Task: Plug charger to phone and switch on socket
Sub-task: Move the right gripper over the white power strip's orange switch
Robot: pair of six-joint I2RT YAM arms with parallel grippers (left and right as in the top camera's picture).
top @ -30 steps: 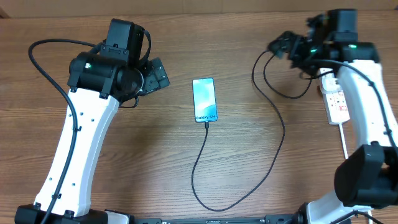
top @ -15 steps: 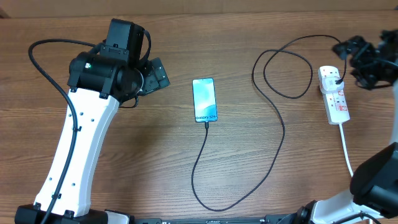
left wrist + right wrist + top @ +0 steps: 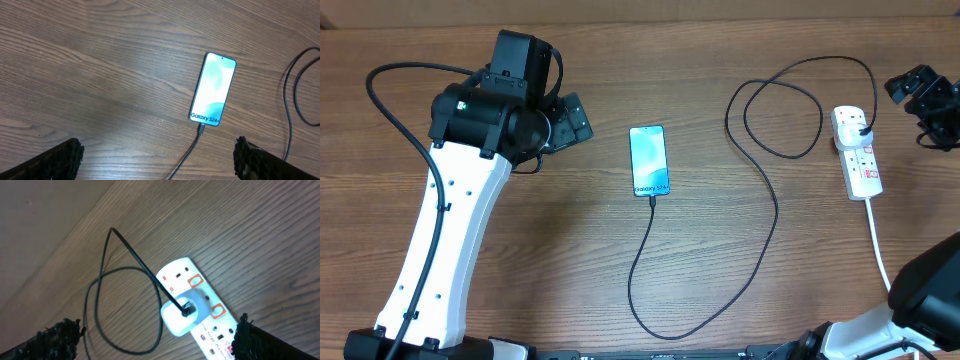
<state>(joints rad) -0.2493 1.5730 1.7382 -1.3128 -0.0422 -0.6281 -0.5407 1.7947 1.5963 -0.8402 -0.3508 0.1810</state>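
The phone [image 3: 649, 160] lies face up mid-table with its light blue screen; it also shows in the left wrist view [image 3: 213, 89]. The black charger cable [image 3: 770, 215] runs from the phone's near end, loops across the table and ends at a white adapter [image 3: 179, 314] plugged into the white socket strip [image 3: 858, 155], which also shows in the right wrist view [image 3: 206, 312]. My left gripper [image 3: 157, 162] is open and empty, left of the phone. My right gripper [image 3: 157, 342] is open and empty, above the strip at the far right edge [image 3: 925, 100].
The strip's thick white cord [image 3: 876, 240] runs toward the front right. The cable forms a loop [image 3: 785, 110] left of the strip. The left arm [image 3: 450, 230] stands over the left side of the wooden table.
My right arm has swung away from the cable loop to the far right edge, uncovering the strip with the adapter plugged in. The left arm and phone have not moved.
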